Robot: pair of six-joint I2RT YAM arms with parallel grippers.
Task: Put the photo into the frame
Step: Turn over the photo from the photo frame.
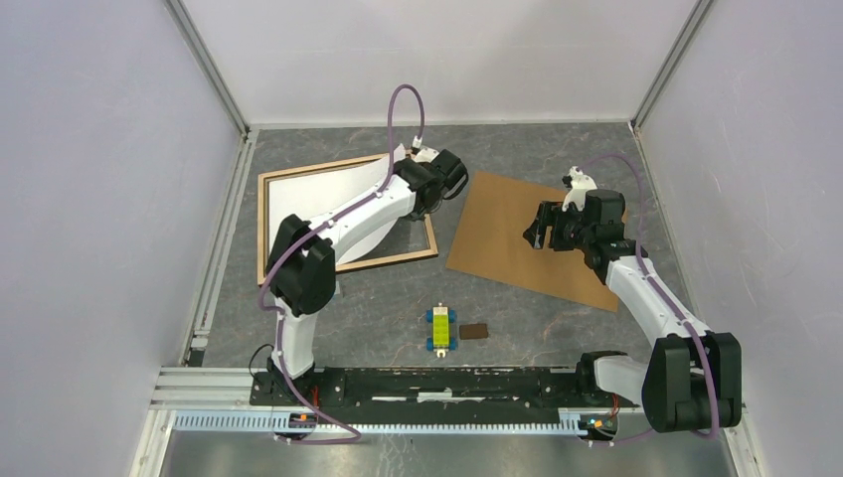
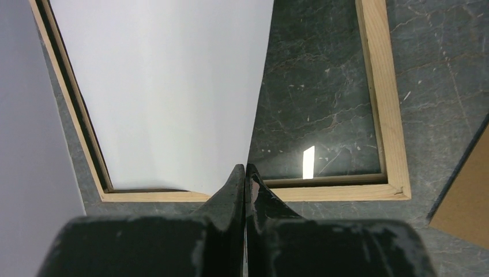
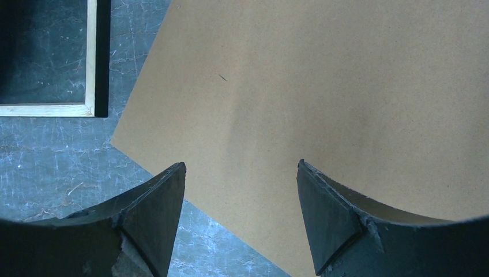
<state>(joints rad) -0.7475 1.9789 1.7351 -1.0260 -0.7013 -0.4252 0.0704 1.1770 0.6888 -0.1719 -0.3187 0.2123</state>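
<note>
toy block (image 1: pixel 441 328), yellow-green on a blue base, sits nearest the arm bases at about 6 o'clock on the table (image 1: pixel 378 318), a dark grey slab veined like marble. a small brown chip (image 1: pixel 474 331) lies just beside it at its 3 o'clock.

farther out, toward 10 o'clock, lies the frame (image 1: pixel 398 260). it is a thin-railed rectangle of pale raw wood with mitred corners, flat on the table. its long axis runs roughly 9 to 3 o'clock, the 3 o'clock end swung slightly away from the bases.

the photo (image 2: pixel 167 92) shows only its plain white matte back, face down. its 9 o'clock part rests inside the frame opening along the inner rail. the sheet bows upward toward the frame's far corner at 2 o'clock, leaving bare table inside the other half of the frame. the left gripper (image 2: pixel 245 168) is pinched closed on the photo's raised edge, black fingers pressed together with the sheet between them.

toward 2 o'clock lies the backing board (image 3: pixel 323 86), a flat, smooth brown fibreboard rectangle turned askew, one corner near the frame's corner but apart from it. the right gripper (image 3: pixel 241 164) hangs over the board with its jaws spread wide, holding nothing.
</note>
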